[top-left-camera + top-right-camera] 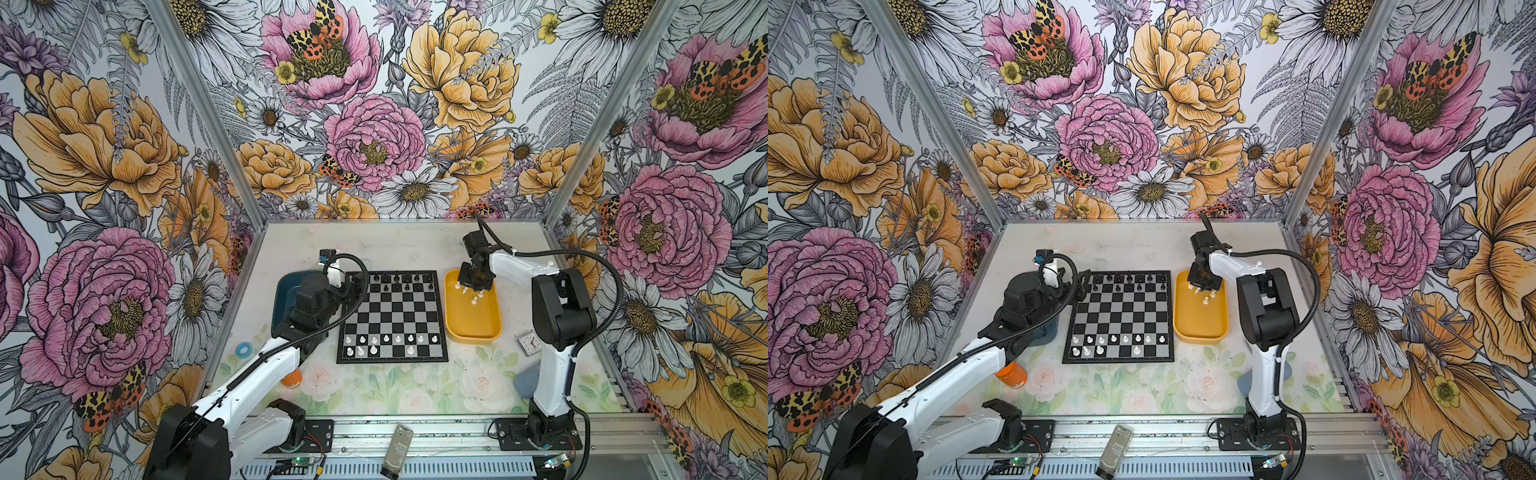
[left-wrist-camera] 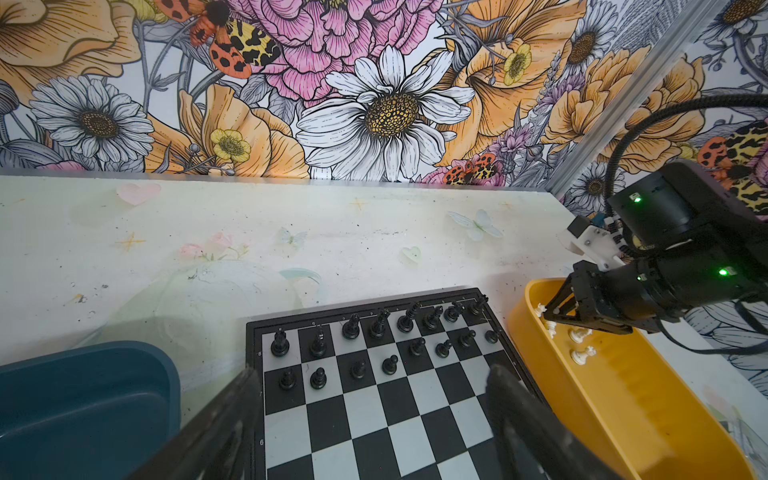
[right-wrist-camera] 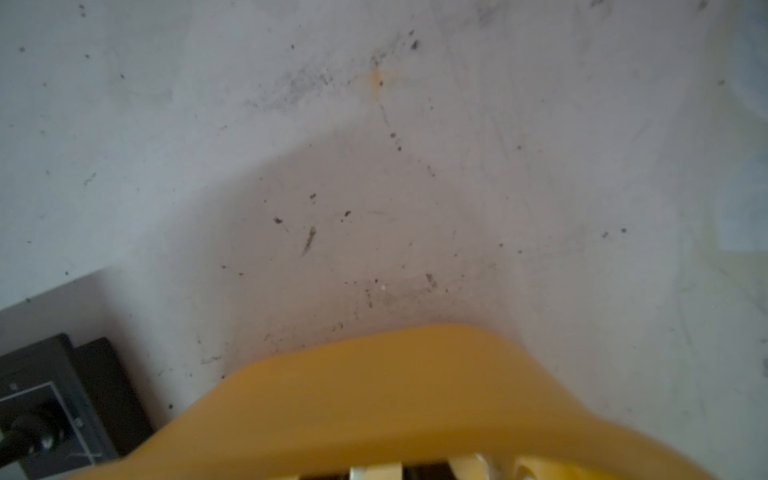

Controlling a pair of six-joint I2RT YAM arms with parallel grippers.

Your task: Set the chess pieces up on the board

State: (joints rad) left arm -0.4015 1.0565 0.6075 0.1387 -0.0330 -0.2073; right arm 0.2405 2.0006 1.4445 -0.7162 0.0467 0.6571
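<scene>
On the board's (image 1: 395, 311) near edge, the back rank holds only four white chess pieces (image 1: 360, 351), three at its left end and one right of centre; the rank behind them looks filled with white pawns (image 1: 386, 338); so you are, I judge, on the later back-rank placements. Just right of the board sits the yellow tray (image 1: 473, 338), and the white figures left over (image 1: 473, 300) lie at its far end. Your right gripper (image 2: 549, 320) is down among them with its jaws drawn close, and the right wrist view shows a pale sliver, seemingly a white piece (image 3: 374, 471), pinched between them; this looks like the pick. Next, lift straight up to clear the tray wall and the neighbouring figures; carry it over to an empty near-rank square; come down from above so you don't knock the pawns; set it upright. Over the board's far left corner your left gripper (image 2: 370, 376) hangs wide open and empty, above the black pieces (image 1: 399, 280) and beside the blue tray (image 1: 286, 291); keep it out of the way.
</scene>
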